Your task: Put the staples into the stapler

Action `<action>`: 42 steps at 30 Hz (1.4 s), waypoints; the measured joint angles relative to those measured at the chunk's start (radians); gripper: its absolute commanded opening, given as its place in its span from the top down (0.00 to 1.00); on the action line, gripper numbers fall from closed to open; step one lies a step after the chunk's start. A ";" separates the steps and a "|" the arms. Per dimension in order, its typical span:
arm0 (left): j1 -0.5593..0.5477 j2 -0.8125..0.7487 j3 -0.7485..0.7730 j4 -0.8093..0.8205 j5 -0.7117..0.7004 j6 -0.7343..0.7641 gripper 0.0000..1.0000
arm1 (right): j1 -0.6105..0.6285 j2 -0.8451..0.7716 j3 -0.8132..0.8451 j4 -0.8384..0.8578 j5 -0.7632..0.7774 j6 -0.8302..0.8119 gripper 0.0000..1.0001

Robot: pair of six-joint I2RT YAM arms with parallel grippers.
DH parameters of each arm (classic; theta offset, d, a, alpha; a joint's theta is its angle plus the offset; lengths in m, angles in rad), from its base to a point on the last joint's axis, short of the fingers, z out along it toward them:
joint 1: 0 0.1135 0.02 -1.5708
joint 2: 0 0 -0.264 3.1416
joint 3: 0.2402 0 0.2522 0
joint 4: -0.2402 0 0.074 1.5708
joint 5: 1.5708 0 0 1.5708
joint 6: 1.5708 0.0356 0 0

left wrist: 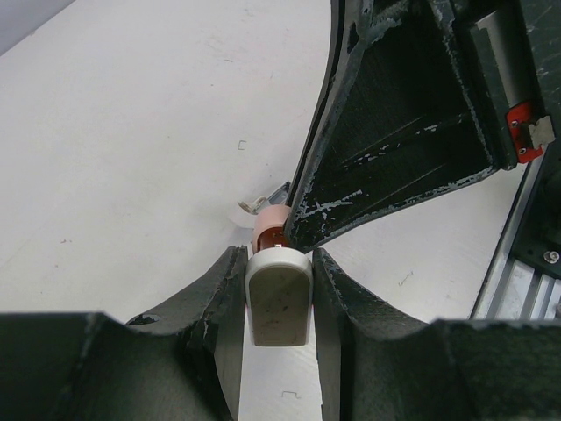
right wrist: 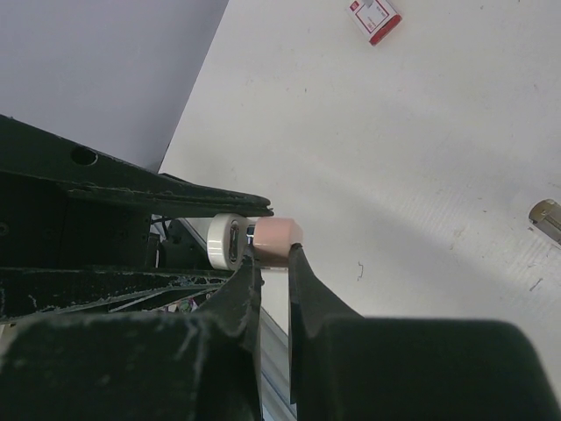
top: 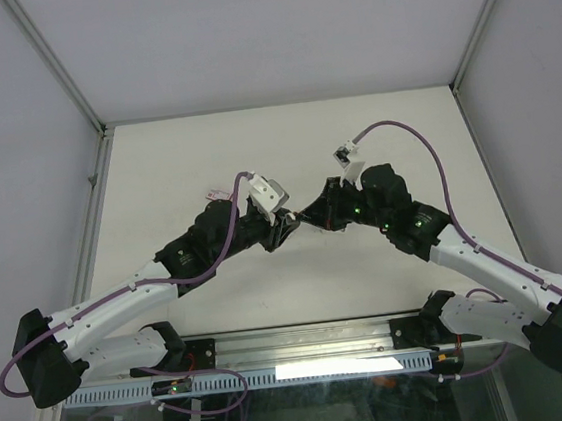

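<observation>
The pink stapler (left wrist: 279,307) is held between the two grippers. The left gripper (left wrist: 279,259) is squeezed tight on the stapler's white end. The right gripper (right wrist: 272,254) is pinched closed on the stapler's pink end. The red-and-white staples box (right wrist: 374,17) lies flat on the table (top: 204,148), well away from the stapler.

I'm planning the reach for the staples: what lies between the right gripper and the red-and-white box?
Nothing: in the right wrist view only bare table shows between the right gripper, shut on the stapler, and the red-and-white box.
</observation>
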 measured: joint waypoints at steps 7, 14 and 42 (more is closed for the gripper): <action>0.001 0.008 0.005 -0.010 -0.003 -0.005 1.00 | -0.011 0.042 0.047 -0.032 -0.046 -0.039 0.64; 0.005 0.010 0.008 -0.079 -0.001 -0.019 1.00 | -0.085 0.108 0.072 -0.087 0.013 -0.069 0.52; 0.005 0.009 0.008 -0.093 -0.003 -0.028 1.00 | -0.023 0.130 0.060 -0.013 -0.060 0.096 0.58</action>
